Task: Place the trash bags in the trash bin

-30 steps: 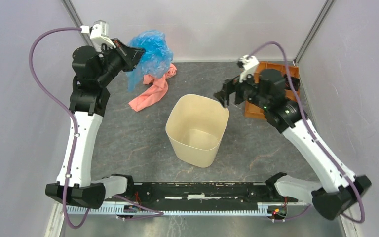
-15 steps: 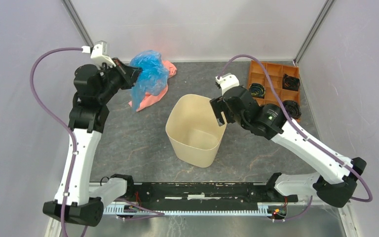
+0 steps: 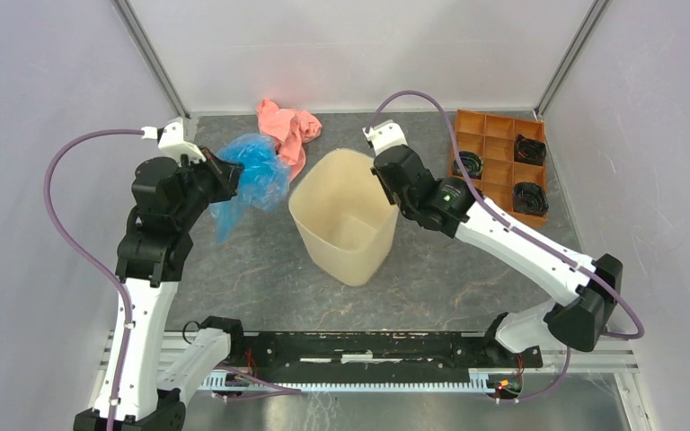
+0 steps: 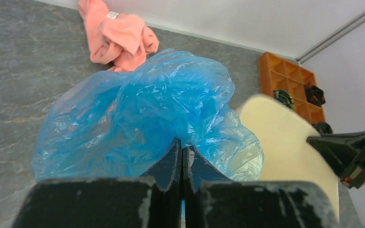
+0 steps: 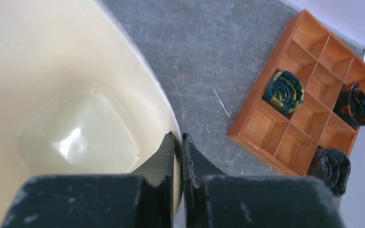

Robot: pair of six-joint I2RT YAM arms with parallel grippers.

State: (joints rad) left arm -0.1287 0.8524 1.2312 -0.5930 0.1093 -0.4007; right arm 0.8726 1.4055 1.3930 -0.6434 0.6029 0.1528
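The crinkly blue trash bag [image 3: 250, 178] hangs in a bunch from my left gripper [image 3: 226, 172], which is shut on it just left of the bin; in the left wrist view the trash bag [image 4: 161, 109] fills the middle above the closed left gripper [image 4: 181, 146]. The cream trash bin [image 3: 325, 235] stands tilted at the centre of the table, its inside bare. My right gripper [image 3: 384, 180] is shut on the bin's far right rim; in the right wrist view the right gripper [image 5: 177, 138] pinches the thin wall of the trash bin [image 5: 66, 95], one finger inside and one outside.
A pink-salmon cloth [image 3: 287, 128] lies crumpled at the back, behind the bag. An orange compartment tray [image 3: 499, 162] with dark coiled items sits at the back right. Grey walls close in on the table on three sides.
My left gripper brought the blue bag down and toward the front, off the pink cloth. My right gripper came down to the bin's rim, shut on it and pulled the bin left.
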